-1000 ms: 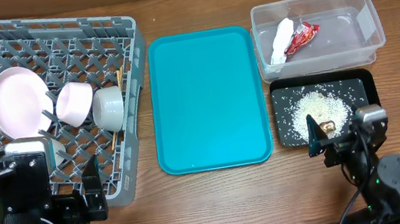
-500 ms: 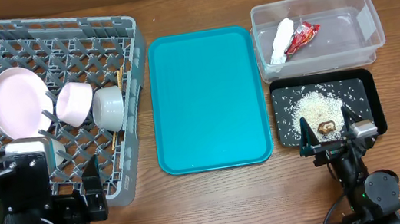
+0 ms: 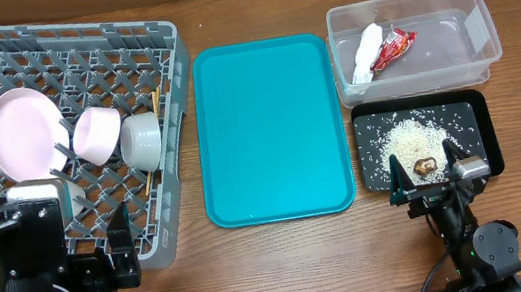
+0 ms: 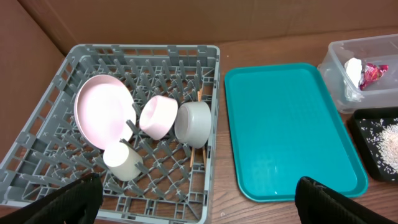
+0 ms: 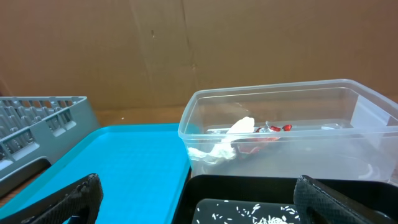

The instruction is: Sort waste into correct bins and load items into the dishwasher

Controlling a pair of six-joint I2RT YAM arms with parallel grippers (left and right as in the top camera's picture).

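Zero movement overhead in the last half-second; a second back, saw right gripper (image 3: 425,167) raised and skewed over near rim of black tray (image 3: 487,116), now squared up and lower there, jaws apart, holding nothing. Reads as sorting finished: rice (image 3: 411,136) and morsel (image 3: 426,164) on that tray, napkin (image 3: 367,51) and wrapper (image 3: 393,48) in tub (image 3: 450,55), teal tray (image 3: 271,129) bare between tub and rack (image 3: 64,29). Through left wrist: left gripper (image 4: 208,205) spread wide and empty, hovering at near side of rack; inside, pink plate (image 4: 102,112), small pink bowl and white bowl (image 4: 191,123) propped on edge among pegs, cup (image 4: 123,162) on its side just in front, chopsticks (image 4: 199,96) mostly hidden behind bowl. Looks like loading done too. Through right wrist: fingers (image 5: 68,202) wide at either lower corner, tub wall straight ahead with napkin and wrapper behind it, rice scattered on black tray below. Nothing in the way of either arm; probably only a pull-back left.
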